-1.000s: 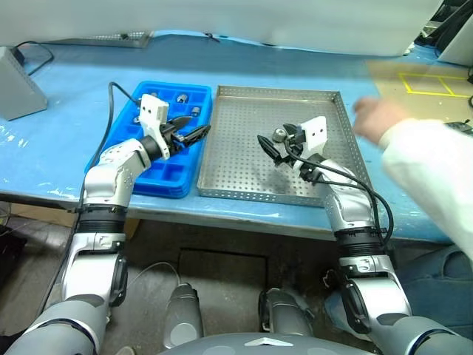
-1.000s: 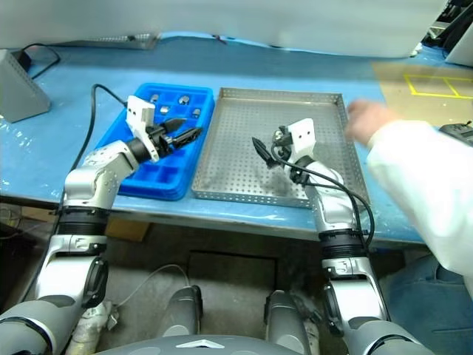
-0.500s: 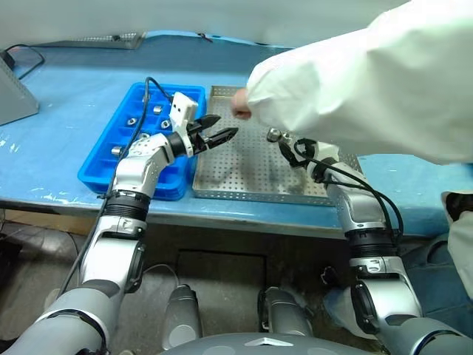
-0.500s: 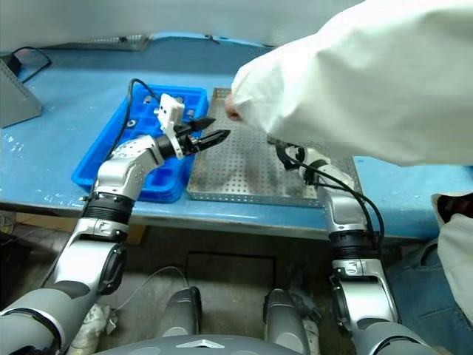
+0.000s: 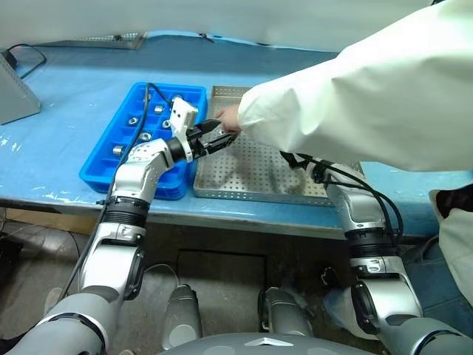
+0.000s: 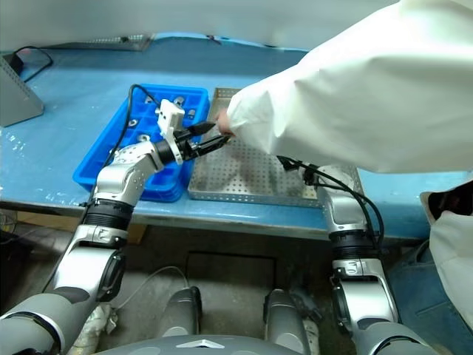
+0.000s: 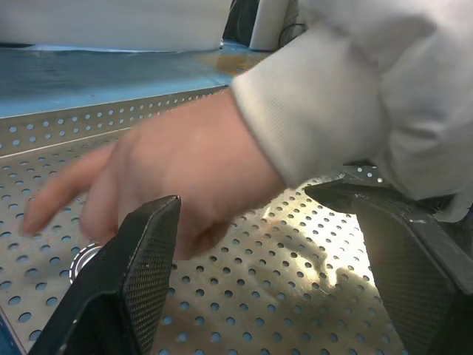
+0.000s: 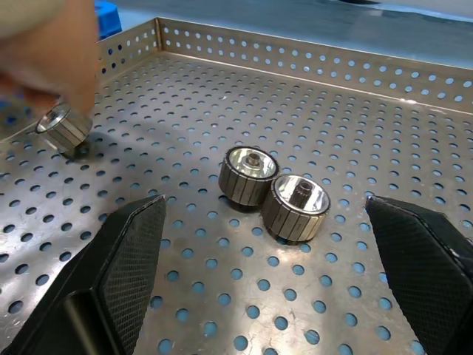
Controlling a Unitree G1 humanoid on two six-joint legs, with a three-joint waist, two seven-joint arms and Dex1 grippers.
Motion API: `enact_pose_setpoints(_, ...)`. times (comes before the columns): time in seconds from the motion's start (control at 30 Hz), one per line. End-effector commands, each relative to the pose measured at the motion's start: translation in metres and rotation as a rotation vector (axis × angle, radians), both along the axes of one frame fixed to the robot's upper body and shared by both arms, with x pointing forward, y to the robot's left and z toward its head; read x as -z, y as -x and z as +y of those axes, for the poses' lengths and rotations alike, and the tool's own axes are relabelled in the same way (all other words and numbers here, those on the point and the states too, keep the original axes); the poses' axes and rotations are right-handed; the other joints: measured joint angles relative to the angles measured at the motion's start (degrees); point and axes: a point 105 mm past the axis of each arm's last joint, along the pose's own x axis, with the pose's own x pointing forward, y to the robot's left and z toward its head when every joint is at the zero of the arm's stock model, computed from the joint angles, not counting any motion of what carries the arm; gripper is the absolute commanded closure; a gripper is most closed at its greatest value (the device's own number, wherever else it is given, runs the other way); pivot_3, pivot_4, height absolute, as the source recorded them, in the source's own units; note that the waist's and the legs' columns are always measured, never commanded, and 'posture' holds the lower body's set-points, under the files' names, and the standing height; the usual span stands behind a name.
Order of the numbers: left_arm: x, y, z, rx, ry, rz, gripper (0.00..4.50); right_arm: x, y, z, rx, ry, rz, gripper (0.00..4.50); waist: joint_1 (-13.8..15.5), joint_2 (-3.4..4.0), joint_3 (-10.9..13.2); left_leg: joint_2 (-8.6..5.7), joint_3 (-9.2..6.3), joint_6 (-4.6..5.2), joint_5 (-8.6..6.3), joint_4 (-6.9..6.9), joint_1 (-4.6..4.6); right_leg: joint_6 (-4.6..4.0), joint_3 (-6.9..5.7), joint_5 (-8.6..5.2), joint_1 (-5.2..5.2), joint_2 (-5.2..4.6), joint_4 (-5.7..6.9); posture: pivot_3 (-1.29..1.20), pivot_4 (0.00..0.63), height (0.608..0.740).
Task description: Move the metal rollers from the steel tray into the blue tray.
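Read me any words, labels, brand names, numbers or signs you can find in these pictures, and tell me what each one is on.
None: no text can be read here.
The blue tray, the steel tray and the metal rollers carry no visible lettering.
The person's white sleeve is plain.
The grey box at the table's edge shows no label.

Steel tray (image 5: pixel 251 174): square, perforated, low rim, flat on counter. Metal rollers: two (image 8: pixel 273 192) touching, tilted, on its floor; third (image 8: pixel 63 126) near tray's left rim. Blue tray (image 5: pixel 111 159) just left, several rollers (image 5: pixel 135 122) in compartments.
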Motion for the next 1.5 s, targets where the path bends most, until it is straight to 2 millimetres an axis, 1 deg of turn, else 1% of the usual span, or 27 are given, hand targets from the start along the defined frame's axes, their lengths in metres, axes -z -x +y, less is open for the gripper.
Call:
enact_pose_setpoints(0.03,-0.015,0.001,0.003,-0.013,-0.007,-0.061,0.56,-0.013,-0.003,0.006,-0.02,0.008,-0.043,0.0,0.0,0.0,0.0,0.0,0.0,0.0,0.0,0.0,0.0,0.0,-0.01,0.0,0.0,0.0,0.0,-0.15,0.15,0.74)
enact_pose_setpoints(0.1,-0.015,0.001,0.007,-0.026,-0.009,-0.063,0.56,-0.016,-0.004,0.011,-0.035,-0.003,-0.061,0.0,0.03,0.0,0.0,0.0,0.0,0.0,0.0,0.0,0.0,0.0,-0.01,0.0,0.0,0.0,0.0,-0.14,0.15,0.74)
enact_pose_setpoints(0.2,-0.011,-0.005,0.018,-0.098,-0.037,-0.072,0.56,-0.022,-0.007,0.025,-0.081,-0.02,-0.073,0.0,-0.14,0.0,0.0,0.0,0.0,0.0,0.0,0.0,0.01,0.0,-0.02,0.0,0.0,0.01,0.02,-0.11,0.15,0.74)
enact_pose_setpoints(0.33,-0.005,-0.014,0.039,-0.247,-0.059,-0.078,0.56,-0.029,-0.02,0.053,-0.159,0.011,-0.08,0.0,-0.15,0.0,0.0,0.0,0.0,0.0,0.0,-0.01,0.02,0.0,-0.05,0.0,-0.01,0.0,0.04,-0.05,0.15,0.74)
enact_pose_setpoints(0.4,-0.004,-0.016,0.05,-0.307,-0.067,-0.085,0.56,-0.032,-0.029,0.066,-0.173,0.025,-0.073,0.0,-0.03,0.0,0.0,0.01,-0.01,0.0,0.0,-0.01,0.0,-0.01,-0.1,0.0,-0.03,0.0,0.04,-0.02,0.15,0.74)
enact_pose_setpoints(0.5,-0.005,-0.011,0.063,-0.358,-0.061,-0.093,0.56,-0.035,-0.04,0.086,-0.212,0.041,-0.04,0.0,0.26,0.0,0.0,0.01,-0.02,0.0,0.0,-0.03,-0.07,-0.01,-0.15,0.0,-0.1,-0.02,0.03,0.04,0.15,0.74)
enact_pose_setpoints(0.6,-0.002,-0.003,0.076,-0.404,-0.059,-0.089,0.56,-0.037,-0.048,0.101,-0.231,0.051,-0.018,0.0,0.64,0.0,0.0,0.02,-0.03,0.0,0.0,-0.06,-0.22,-0.02,-0.19,-0.01,-0.18,-0.02,-0.04,0.1,0.15,0.74)
enact_pose_setpoints(0.67,0.001,0.002,0.083,-0.433,-0.059,-0.084,0.56,-0.038,-0.055,0.107,-0.217,0.035,0.009,0.0,1.1,0.0,0.0,0.02,-0.04,0.0,0.0,-0.07,-0.32,-0.03,-0.26,-0.01,-0.25,-0.03,-0.06,0.12,0.15,0.74)
enact_pose_setpoints(0.83,0.002,0.015,0.093,-0.478,-0.053,-0.079,0.56,-0.041,-0.068,0.11,-0.142,-0.028,0.084,0.0,2.63,0.01,0.01,0.07,-0.06,0.0,0.0,-0.05,-0.55,-0.04,-0.33,-0.02,-0.5,-0.04,-0.01,0.19,0.15,0.74)
enact_pose_setpoints(0.93,0.002,0.02,0.099,-0.505,-0.052,-0.076,0.56,-0.04,-0.072,0.106,-0.088,-0.081,0.131,0.0,3.59,0.02,0.01,0.09,-0.07,-0.01,0.0,-0.01,-0.62,-0.04,-0.37,-0.02,-0.56,-0.04,0.04,0.21,0.15,0.74)
enact_pose_setpoints(1.17,0.002,0.03,0.109,-0.549,-0.048,-0.075,0.56,-0.024,-0.072,0.099,-0.013,-0.103,0.215,0.0,4.75,0.02,0.01,0.12,-0.1,-0.02,0.01,0.06,-0.71,-0.04,-0.48,-0.02,-0.66,-0.04,0.1,0.29,0.15,0.74)
enact_pose_setpoints(1.23,0.003,0.033,0.11,-0.556,-0.05,-0.072,0.56,-0.023,-0.072,0.101,-0.011,-0.096,0.21,0.0,4.97,0.02,0.01,0.15,-0.1,-0.03,0.01,0.07,-0.84,-0.04,-0.51,-0.02,-0.81,-0.03,0.16,0.3,0.15,0.74)
enact_pose_setpoints(1.37,0.004,0.037,0.114,-0.573,-0.048,-0.072,0.56,-0.029,-0.073,0.104,-0.004,-0.094,0.186,0.0,5.31,0.02,0.01,0.15,-0.13,-0.03,0.02,0.24,-1.31,-0.04,-0.55,-0.02,-1.23,-0.04,0.27,0.32,0.15,0.74)
enact_pose_setpoints(1.5,0.004,0.041,0.117,-0.593,-0.049,-0.07,0.56,-0.032,-0.076,0.099,0.039,-0.107,0.172,0.0,5.85,0.02,0.01,0.15,-0.17,-0.03,0.02,0.25,-1.37,-0.05,-0.6,-0.02,-1.28,-0.03,0.28,0.35,0.15,0.74)
